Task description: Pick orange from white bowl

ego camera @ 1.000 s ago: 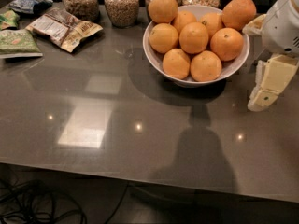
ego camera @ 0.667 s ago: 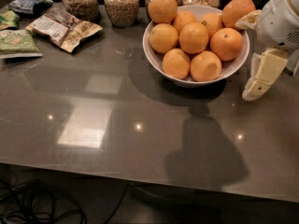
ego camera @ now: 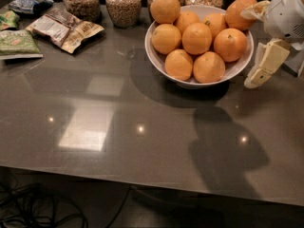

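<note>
A white bowl (ego camera: 190, 82) stands at the back right of the dark counter, piled with several oranges. One orange (ego camera: 230, 44) lies at the bowl's right side and another orange (ego camera: 239, 12) sits high on the far right rim. My gripper (ego camera: 252, 47) is at the right edge of the view, just outside the bowl's right rim. It is open and empty. Its lower cream finger (ego camera: 266, 63) hangs down beside the bowl, and its upper finger (ego camera: 256, 9) lies against the high orange on the rim.
Glass jars of grain (ego camera: 123, 4) line the back edge behind the bowl. Snack packets (ego camera: 64, 28) and a green packet (ego camera: 16, 44) lie at the back left. The counter's front edge (ego camera: 142, 177) runs across the bottom, with cables on the floor below.
My gripper has moved toward the back and a little left, closer to the bowl's right rim. The bowl and the oranges have not moved.
</note>
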You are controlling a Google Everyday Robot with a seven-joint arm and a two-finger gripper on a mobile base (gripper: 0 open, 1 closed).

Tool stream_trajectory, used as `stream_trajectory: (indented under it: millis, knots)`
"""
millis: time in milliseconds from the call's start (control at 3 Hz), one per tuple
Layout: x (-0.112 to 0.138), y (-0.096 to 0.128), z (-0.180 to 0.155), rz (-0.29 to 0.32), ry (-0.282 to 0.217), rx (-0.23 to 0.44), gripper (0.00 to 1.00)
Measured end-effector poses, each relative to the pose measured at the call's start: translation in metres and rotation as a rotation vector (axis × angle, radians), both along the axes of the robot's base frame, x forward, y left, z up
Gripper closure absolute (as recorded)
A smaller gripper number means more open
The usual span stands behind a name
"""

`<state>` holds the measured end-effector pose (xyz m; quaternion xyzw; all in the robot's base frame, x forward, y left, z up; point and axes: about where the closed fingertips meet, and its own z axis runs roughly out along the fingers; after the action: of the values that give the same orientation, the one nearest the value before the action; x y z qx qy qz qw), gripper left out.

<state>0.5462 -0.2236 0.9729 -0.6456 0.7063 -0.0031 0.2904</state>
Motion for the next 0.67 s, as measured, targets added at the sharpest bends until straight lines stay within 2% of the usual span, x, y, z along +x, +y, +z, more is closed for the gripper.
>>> stream_trajectory:
  millis: [667]
  knots:
    - [0.026,0.04,0.029,-0.074,-0.071,0.139,0.0]
